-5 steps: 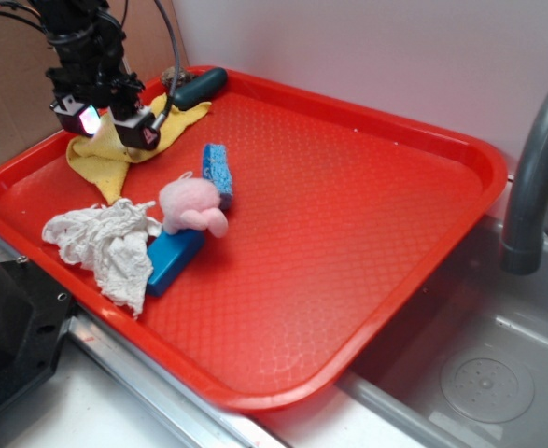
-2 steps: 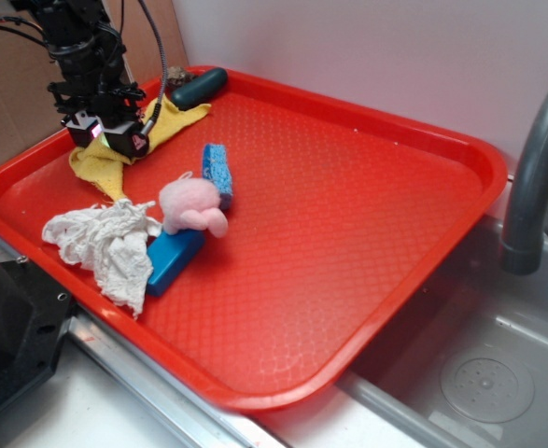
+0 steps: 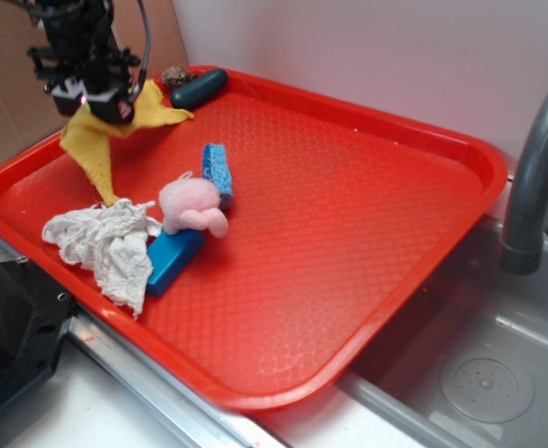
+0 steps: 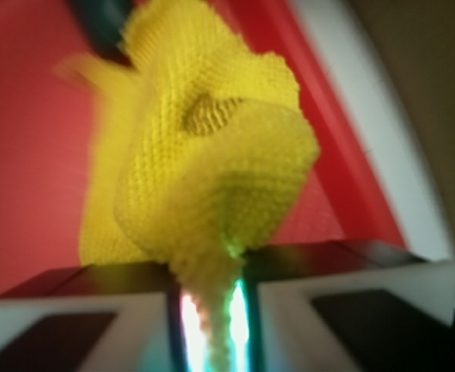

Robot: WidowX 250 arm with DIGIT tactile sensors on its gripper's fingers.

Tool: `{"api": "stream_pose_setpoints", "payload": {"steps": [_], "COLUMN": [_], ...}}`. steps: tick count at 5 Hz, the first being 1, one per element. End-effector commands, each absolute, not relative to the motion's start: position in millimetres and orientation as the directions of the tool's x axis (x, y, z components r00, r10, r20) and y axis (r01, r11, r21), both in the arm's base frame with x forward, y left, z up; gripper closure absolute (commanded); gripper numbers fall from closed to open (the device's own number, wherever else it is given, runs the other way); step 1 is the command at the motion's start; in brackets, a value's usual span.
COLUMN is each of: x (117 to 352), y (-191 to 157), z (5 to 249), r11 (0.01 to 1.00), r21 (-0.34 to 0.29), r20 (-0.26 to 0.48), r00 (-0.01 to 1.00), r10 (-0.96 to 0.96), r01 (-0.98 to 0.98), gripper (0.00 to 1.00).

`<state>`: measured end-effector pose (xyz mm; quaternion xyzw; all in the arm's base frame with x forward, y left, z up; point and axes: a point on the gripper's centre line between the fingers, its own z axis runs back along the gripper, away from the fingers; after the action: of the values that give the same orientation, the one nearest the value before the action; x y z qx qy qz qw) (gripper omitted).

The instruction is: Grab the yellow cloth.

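Red tray [image 3: 367, 168] fills the counter beside a sink; at its far-left corner the fingers [image 3: 91, 98] are clamped on the yellow cloth [image 3: 101, 140], which drapes from them to both sides, its ends still on the tray.

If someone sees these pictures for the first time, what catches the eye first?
The big red tray beside the sink fills the exterior view. At its far left corner, the gripper holds the yellow cloth, jaws shut on it, with the cloth's ends still on the tray. Nearer lies a pink puff.
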<state>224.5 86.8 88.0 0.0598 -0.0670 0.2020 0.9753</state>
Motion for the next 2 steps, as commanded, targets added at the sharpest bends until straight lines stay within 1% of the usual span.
{"api": "stream_pose_setpoints", "payload": {"steps": [1, 2], "x": [219.9, 244.6], "y": [17.1, 1.1], "z": [209.5, 230.5], "r11": [0.983, 0.991], "r21": [-0.051, -0.060], "r20": [0.177, 0.161], "r00": [0.967, 0.979], "r10": [0.182, 0.127], "r01": [-0.176, -0.118], "gripper": [1.00, 1.00]}}
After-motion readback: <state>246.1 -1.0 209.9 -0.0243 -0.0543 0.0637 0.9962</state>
